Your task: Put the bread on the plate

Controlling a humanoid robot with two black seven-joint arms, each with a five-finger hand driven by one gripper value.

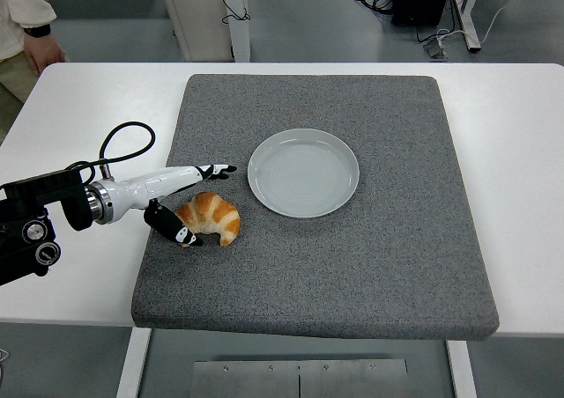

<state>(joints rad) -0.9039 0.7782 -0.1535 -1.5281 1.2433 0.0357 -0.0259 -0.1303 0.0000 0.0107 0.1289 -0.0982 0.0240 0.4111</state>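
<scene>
Croissant (211, 217) not yet on plate (302, 172), sits on grey mat beside it. Left hand (185, 206) spread open around croissant, nothing gripped. Grasp, lift, place all left.

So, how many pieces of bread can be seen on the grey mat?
1. The bread lies on the grey mat, just left of the empty plate, beside the left robot hand. None appears hidden.

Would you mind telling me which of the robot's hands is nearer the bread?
The left hand: it sits open just left of the bread, thumb by its near-left end. The right hand is out of view.
</scene>
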